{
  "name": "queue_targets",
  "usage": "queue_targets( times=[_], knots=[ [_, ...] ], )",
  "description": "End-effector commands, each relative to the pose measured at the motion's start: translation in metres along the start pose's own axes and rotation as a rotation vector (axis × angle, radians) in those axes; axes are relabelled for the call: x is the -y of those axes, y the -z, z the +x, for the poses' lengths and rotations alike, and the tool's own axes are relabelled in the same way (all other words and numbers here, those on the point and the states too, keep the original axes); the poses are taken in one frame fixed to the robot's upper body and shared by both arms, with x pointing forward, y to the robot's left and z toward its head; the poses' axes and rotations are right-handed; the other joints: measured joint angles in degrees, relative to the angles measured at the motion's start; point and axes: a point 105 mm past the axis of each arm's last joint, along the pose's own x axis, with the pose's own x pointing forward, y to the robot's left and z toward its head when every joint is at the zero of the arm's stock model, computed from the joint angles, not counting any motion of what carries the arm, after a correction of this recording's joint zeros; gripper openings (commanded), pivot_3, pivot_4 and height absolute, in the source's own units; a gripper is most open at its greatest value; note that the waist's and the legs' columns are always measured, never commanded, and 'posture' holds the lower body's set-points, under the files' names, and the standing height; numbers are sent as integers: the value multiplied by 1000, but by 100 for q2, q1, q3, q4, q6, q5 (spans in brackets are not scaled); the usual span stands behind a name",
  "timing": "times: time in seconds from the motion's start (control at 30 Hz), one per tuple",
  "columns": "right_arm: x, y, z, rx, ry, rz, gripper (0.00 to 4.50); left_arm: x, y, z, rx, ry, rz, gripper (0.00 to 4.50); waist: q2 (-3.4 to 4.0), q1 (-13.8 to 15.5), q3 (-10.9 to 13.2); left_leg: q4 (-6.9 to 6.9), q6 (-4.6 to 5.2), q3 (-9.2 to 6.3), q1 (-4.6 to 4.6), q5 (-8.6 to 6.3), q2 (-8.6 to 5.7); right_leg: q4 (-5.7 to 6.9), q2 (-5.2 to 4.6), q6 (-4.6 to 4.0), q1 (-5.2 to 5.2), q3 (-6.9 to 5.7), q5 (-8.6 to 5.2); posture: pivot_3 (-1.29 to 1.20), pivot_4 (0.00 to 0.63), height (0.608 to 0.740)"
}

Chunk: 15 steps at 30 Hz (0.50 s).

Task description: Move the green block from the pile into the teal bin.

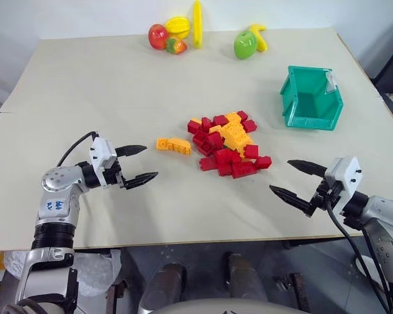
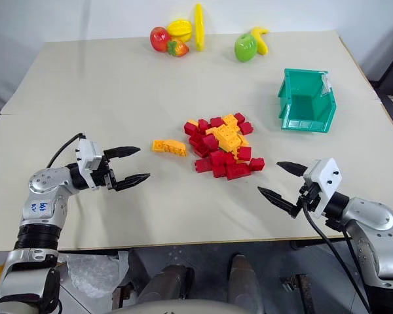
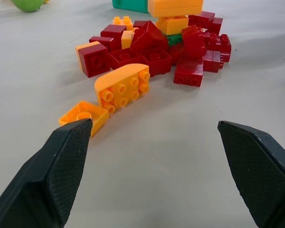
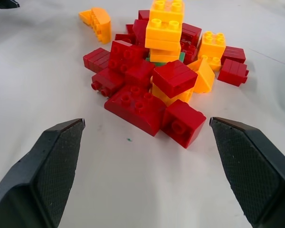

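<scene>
We find the left gripper (image 1: 140,163) with its two black fingers spread wide and nothing between them. It hovers above the table (image 1: 85,91), pointing toward the pile (image 1: 228,145), with bare tabletop between its fingertips and the nearest bricks. The right gripper (image 1: 298,180) is likewise fully spread and empty, set on the opposite side of the pile and aimed at it, also apart from the bricks.

Nearest the left gripper lie two stray yellow-orange bricks (image 1: 172,145), one with a rounded top, just beside the pile but separate from it. The pile itself is a heap of red and yellow-orange studded bricks near the middle of the table, with yellow-orange ones stacked highest.

We locate the green block (image 3: 175,39) inside the pile, buried under the stacked yellow-orange bricks and hemmed in by red ones. Just a thin green sliver shows in each wrist view, so we cannot tell how it lies.

The teal bin (image 1: 310,98) stands on the table beyond the pile and toward the robot's right, well apart from the bricks; its interior appears empty, with a white label at one rim corner.

At the far edge of the table we note a toy fruit cluster (image 1: 177,34) and, further right, a green apple toy (image 1: 245,44) touching a yellow banana toy (image 1: 259,36).
</scene>
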Motion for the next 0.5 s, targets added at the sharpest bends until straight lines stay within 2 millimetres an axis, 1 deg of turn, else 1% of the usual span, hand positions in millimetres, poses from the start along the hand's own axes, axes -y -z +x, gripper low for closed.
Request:
queue_targets(
  times=[0.03, 0.1, 0.13, 0.2, 0.23, 0.33, 0.4, 0.5],
  knots=[
    [2, -15, -3, 47, 31, -52, 4427, -9, -10, 3, 10, -27, 85, 4500, 0, 3, 0, 0, 0, 0, 0, 0, 0, 0, 0, 0, 0, 0, 0, 0, 150, 740],
    [2, -15, -3, 49, 42, -54, 4427, -9, -12, 4, 23, -19, 105, 4500, 0, -1, 0, 0, 0, 0, 0, 0, 0, 0, 0, 0, 0, 0, 0, 0, 150, 740],
    [2, -14, -4, 45, 54, -61, 4427, -12, -12, 6, 18, -47, 67, 4500, 0, -7, 0, 0, 0, 1, 0, 0, 0, 0, 0, 0, 0, 0, 0, 0, 150, 740],
    [1, -12, -5, 38, 69, -72, 4427, -21, -5, 9, -45, -115, 43, 4500, 0, 2, 0, -1, 0, 0, 0, 0, 0, -1, 0, 0, 0, 0, 0, 0, 150, 740],
    [0, -12, -5, 39, 70, -70, 4427, -22, -4, 9, -57, -120, 46, 4500, 0, 4, 0, -1, 0, -1, 0, 0, 0, 0, 1, 0, 0, 0, 0, 0, 150, 740],
    [-3, -14, -4, 49, 67, -59, 4427, -14, -8, 11, -20, -47, 98, 4500, 0, -6, 0, 1, 0, 3, 0, 0, -1, 0, 1, 2, 0, 2, 1, 0, 150, 740],
    [-3, -18, -3, 63, 64, -56, 4427, -10, -6, 13, -38, 5, 151, 4500, 0, -2, 0, 1, 0, 4, 0, 0, 1, 0, 1, 2, 0, 1, 1, 0, 150, 740],
    [-5, -27, -1, 87, 44, -56, 4500, -18, -14, 20, 5, -13, 159, 3914, -1, 3, 0, 2, 0, 3, 0, 0, 0, 1, 1, 2, 0, 0, 1, 0, 150, 740]
  ],
)
